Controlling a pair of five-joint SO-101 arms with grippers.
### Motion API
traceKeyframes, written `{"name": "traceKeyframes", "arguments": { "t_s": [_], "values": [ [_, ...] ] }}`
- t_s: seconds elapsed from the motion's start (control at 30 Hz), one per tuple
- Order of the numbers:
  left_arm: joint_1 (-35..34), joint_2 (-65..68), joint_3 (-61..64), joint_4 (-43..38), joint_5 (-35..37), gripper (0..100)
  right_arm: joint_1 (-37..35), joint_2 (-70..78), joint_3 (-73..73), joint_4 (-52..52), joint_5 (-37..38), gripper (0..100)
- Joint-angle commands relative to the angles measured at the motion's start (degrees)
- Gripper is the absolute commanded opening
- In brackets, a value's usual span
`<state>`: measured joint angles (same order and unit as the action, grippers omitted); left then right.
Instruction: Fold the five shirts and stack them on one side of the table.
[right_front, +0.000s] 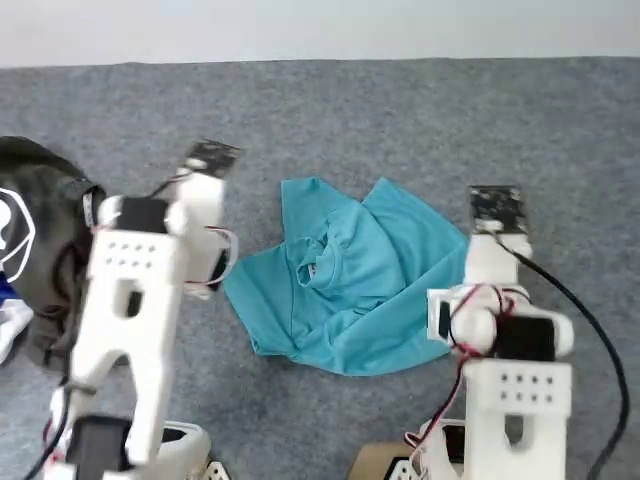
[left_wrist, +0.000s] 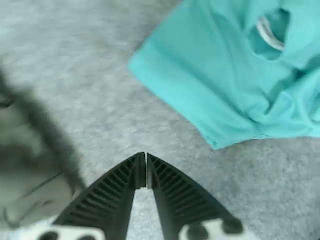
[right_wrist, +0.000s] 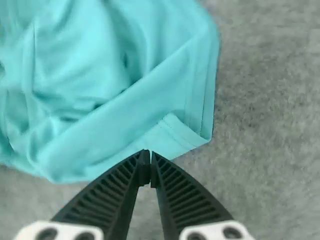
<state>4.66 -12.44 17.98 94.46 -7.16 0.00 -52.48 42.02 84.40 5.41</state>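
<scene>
A crumpled teal shirt (right_front: 345, 285) lies in the middle of the grey table, collar showing near its centre. My left gripper (left_wrist: 146, 156) is shut with nothing in it, above bare table just off the shirt's edge (left_wrist: 220, 85); in the high view this left gripper (right_front: 210, 158) is beside the shirt's far left corner. My right gripper (right_wrist: 150, 152) is also shut, its tips right above a folded hem corner of the teal shirt (right_wrist: 100, 100), holding nothing that I can see. It stands by the shirt's right side, the right gripper (right_front: 495, 208) in the high view.
A heap of other shirts (right_front: 40, 230), dark olive on top with blue and white cloth under it, lies at the table's left edge and shows as a dark shape (left_wrist: 30, 170) beside my left gripper. A brown box corner (right_front: 385, 465) sits at the front edge.
</scene>
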Motion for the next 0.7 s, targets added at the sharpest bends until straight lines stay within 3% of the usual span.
{"name": "traceKeyframes", "arguments": {
  "t_s": [0.0,0.1,0.37,0.67],
  "values": [
    [5.9,6.1,-5.5,-0.6,0.2,5,-0.2,2.9,-4.8,0.1,11.5,0.8],
    [9.0,10.3,-10.4,-0.6,0.2,9,-0.3,3.0,-5.3,0.1,15.5,0.8],
    [14.5,19.6,-21.5,-1.7,0.2,21,0.0,2.9,-5.4,1.9,15.4,0.9],
    [17.8,29.1,-25.4,-8.4,0.2,23,0.0,2.9,-5.4,5.9,15.4,0.9]
  ]
}}
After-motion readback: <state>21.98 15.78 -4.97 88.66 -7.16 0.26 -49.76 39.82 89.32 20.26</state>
